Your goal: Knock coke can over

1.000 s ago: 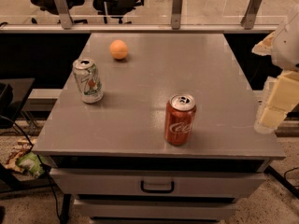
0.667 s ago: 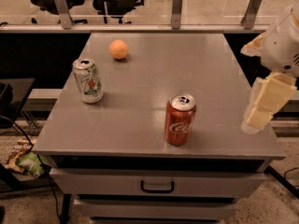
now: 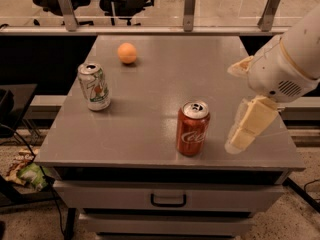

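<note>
The coke can [image 3: 192,128] is red with white script and a silver top. It stands upright near the front edge of the grey table [image 3: 150,134], right of centre. My gripper [image 3: 243,133] hangs from the white arm at the right and points down and to the left. It is just to the right of the can, a short gap away and not touching it. Its tip is at about the height of the can's top, over the table's front right part.
A white-and-green soda can [image 3: 94,86] stands upright at the table's left. An orange ball [image 3: 127,53] lies at the back, left of centre. A drawer with a handle [image 3: 168,200] is below the tabletop. Office chairs stand behind a rail at the back.
The arm and gripper have moved left over the table toward the coke can. Both cans and the ball have not moved.
</note>
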